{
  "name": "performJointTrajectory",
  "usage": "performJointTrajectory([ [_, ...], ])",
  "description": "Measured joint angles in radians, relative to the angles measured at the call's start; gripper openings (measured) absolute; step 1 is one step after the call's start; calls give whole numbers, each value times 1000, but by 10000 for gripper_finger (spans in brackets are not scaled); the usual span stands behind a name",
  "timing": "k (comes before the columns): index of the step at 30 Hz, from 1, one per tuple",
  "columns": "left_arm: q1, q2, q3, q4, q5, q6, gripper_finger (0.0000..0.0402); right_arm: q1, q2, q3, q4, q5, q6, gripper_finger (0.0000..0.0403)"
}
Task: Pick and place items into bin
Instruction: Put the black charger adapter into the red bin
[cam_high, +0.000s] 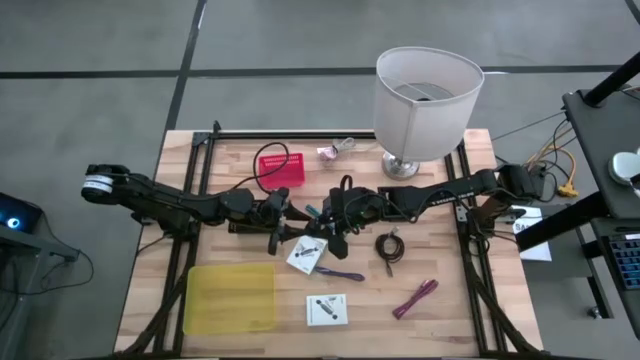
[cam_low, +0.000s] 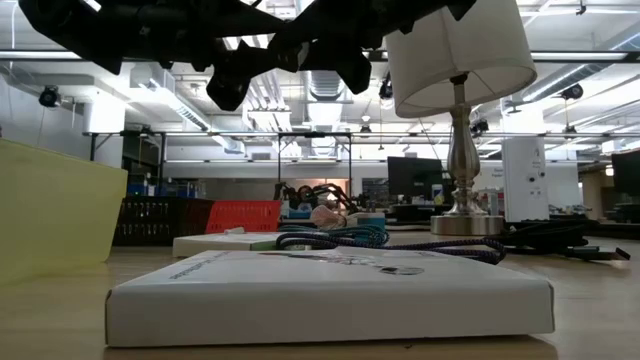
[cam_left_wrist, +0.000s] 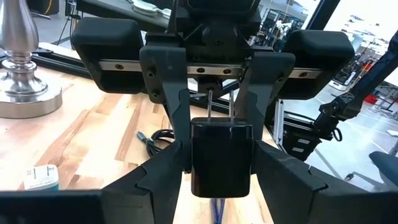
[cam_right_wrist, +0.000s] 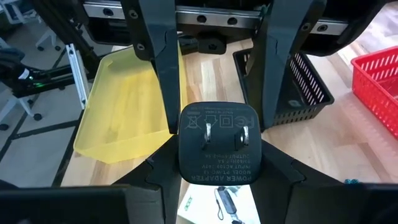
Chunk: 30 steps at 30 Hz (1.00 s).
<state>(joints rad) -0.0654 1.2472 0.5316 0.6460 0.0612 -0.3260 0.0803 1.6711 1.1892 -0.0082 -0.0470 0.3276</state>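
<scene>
My tabletop (cam_high: 240, 330) is pale wood with a visible grain, matt. The power adapter (cam_right_wrist: 216, 144) is smooth black plastic — low sheen — with two bright metal prongs. My fingers (cam_right_wrist: 155, 68) are dark, matt plastic. The yellow bin (cam_right_wrist: 124, 106) is translucent plastic, slightly glossy. The lamp base (cam_left_wrist: 22, 74) is polished metal; its lampshade (cam_high: 428, 95) looks like white cloth. The red basket (cam_high: 282, 170) is perforated plastic.

Even, diffuse overhead light brightens the desk (cam_high: 230, 300) with only soft shadows. In the low view the arms are backlit silhouettes against ceiling strip lights, and the near white box (cam_low: 330, 295) is blurred.
</scene>
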Motion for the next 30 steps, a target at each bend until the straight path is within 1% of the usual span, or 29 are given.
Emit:
performJointTrajectory([
  [19, 5, 1, 0, 8, -11, 15, 179, 0, 2, -1, 34, 16, -18, 132],
  [25, 5, 45, -3, 84, -6, 19, 179, 0, 0, -3, 27, 11, -16, 132],
  [30, 5, 69, -2, 92, -6, 15, 173, 1, 0, -4, 10, 10, -13, 132],
])
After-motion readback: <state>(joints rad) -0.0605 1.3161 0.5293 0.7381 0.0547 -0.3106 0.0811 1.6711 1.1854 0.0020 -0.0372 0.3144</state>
